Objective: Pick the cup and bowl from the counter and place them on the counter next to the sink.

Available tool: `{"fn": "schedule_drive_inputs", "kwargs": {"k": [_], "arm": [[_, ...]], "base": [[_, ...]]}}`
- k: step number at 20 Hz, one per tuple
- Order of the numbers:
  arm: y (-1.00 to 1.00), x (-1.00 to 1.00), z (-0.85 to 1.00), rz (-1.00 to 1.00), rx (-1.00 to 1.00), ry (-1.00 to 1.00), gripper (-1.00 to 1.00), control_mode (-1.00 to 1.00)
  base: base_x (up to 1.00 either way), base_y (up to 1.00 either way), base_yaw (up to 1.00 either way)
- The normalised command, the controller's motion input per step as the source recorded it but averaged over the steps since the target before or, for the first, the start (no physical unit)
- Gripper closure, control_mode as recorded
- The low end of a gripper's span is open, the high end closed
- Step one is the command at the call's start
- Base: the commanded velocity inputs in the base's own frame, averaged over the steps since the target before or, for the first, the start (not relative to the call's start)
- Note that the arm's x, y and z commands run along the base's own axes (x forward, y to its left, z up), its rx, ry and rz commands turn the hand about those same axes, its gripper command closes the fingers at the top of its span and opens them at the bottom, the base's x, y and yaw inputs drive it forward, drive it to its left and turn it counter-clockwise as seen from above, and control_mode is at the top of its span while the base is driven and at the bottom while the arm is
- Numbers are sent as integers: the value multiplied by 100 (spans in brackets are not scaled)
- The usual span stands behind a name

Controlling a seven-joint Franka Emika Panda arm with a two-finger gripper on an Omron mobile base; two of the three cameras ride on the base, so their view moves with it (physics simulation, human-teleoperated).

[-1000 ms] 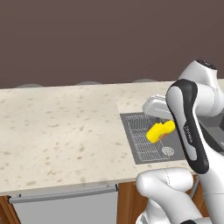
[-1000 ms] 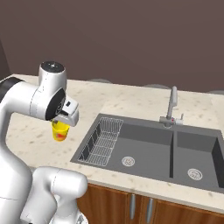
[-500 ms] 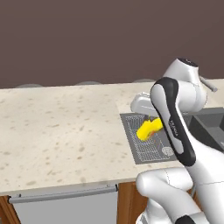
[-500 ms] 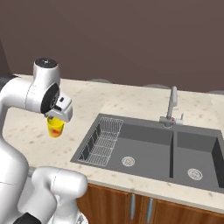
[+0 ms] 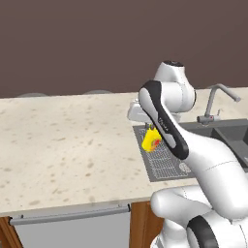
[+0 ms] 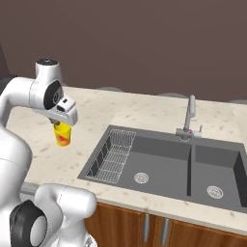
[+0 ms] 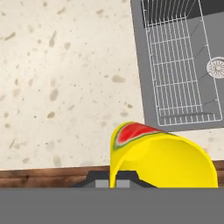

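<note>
Cup (image 6: 63, 134) hangs in the gripper (image 6: 63, 126), lifted clear of the counter (image 6: 91, 123); the jaws are closed tight on its rim, and the yellow body with its red-orange watermelon mark dangles just below the hand. In the left base view the cup (image 5: 151, 139) shows beside the arm's dark forearm, in front of the sink's left edge. In the hand view the cup (image 7: 159, 158) sits right at the fingers, and beyond it lies speckled beige stone, with the wire rack (image 7: 179, 61) and a round drain (image 7: 216, 68) off to the upper right. In the right base view the dark grey sink (image 6: 164, 161) lies to the right of the gripper and lower, the rack (image 6: 113, 154) in its nearer basin and the metal faucet (image 6: 189, 118) standing behind the divider, well apart from the hand.
</note>
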Motion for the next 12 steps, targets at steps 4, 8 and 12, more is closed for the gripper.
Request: {"fn": "schedule_drive_inputs", "kwargs": {"k": [4, 8, 12], "arm": [[-2, 34, -36, 0, 0, 0, 100, -100], [-22, 21, -57, 0, 0, 0, 100, -100], [-20, 2, -57, 0, 0, 0, 100, -100]], "base": [[0, 0, 0], [0, 0, 0], [0, 0, 0]]}}
